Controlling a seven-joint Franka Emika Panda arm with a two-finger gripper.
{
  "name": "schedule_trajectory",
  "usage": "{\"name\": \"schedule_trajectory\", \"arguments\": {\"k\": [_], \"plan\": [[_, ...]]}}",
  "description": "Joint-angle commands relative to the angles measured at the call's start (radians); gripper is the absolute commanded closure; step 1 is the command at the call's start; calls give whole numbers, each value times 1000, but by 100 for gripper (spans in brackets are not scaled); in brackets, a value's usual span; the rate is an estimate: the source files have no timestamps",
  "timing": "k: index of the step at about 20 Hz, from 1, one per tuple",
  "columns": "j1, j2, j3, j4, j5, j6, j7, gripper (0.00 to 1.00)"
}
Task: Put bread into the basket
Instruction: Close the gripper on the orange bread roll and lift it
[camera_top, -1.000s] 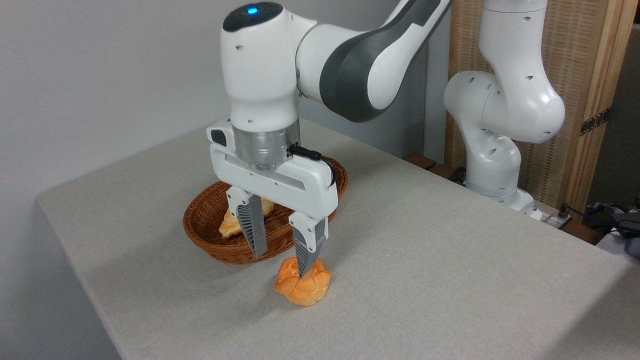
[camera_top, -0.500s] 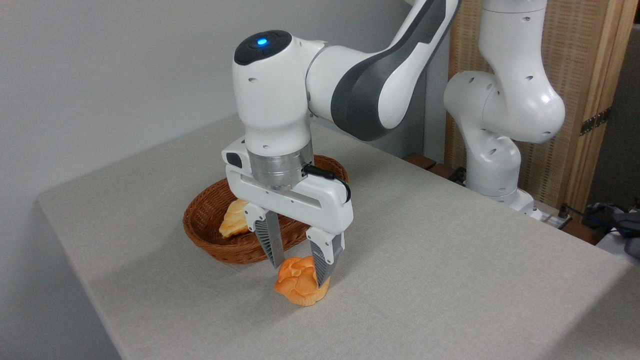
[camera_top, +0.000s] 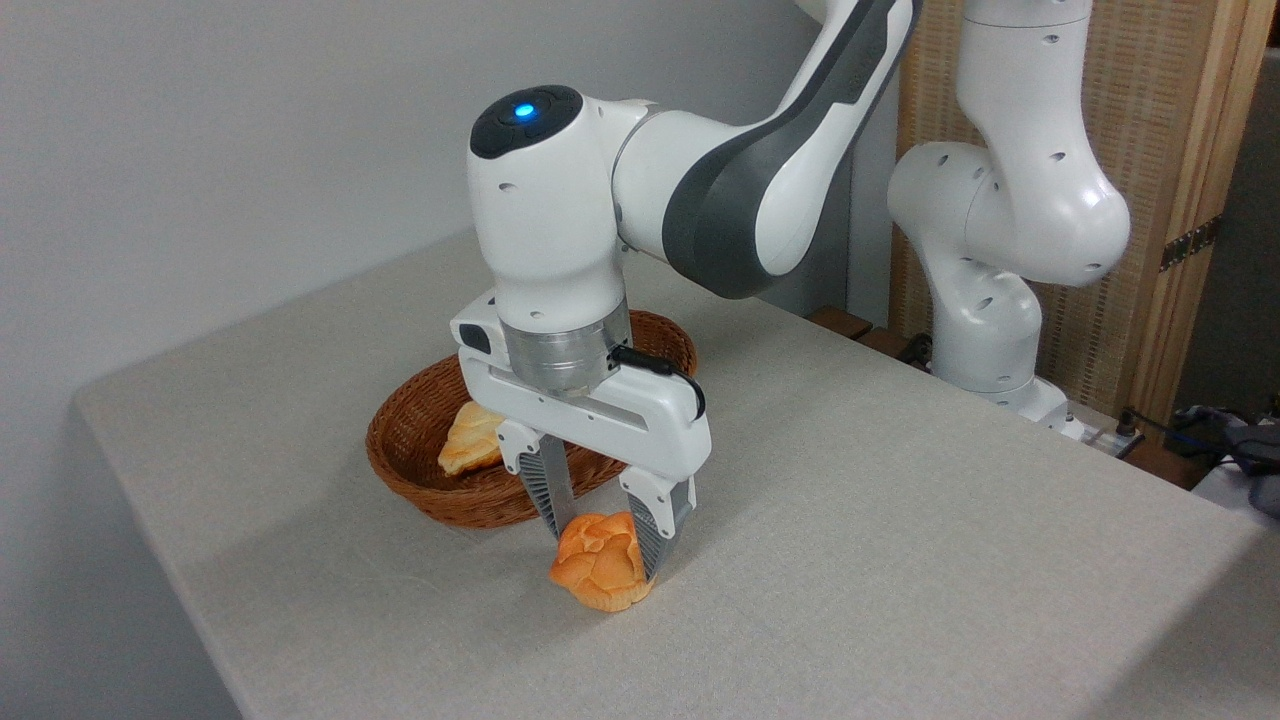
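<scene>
The bread (camera_top: 598, 572), a small orange-golden bun with a lumpy top, sits on the grey table just in front of the basket. My gripper (camera_top: 604, 556) points down over it and is open, one finger on each side of the bun and close against it, tips near the tabletop. The basket (camera_top: 400, 482), oval reddish-brown wicker, stands right behind the gripper; the arm's hand hides its middle.
A paler yellowish bread piece (camera_top: 470, 445) lies inside the basket at its left. The arm's white base (camera_top: 985, 330) stands at the table's far right edge before a wooden screen. The table's back edge is close to the basket.
The gripper has moved right and down, from above and left of the bun to straddling it. The bun has stayed in place on the table.
</scene>
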Motion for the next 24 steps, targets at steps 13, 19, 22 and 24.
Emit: {"name": "schedule_trajectory", "arguments": {"k": [13,19,22,24], "plan": [[-9,-6,8,-6,12,8,5,55],[-9,-6,8,-6,12,7,5,55],[-7,-6,8,-4,12,8,5,55],[-7,-6,10,-3,12,7,5,55]]}}
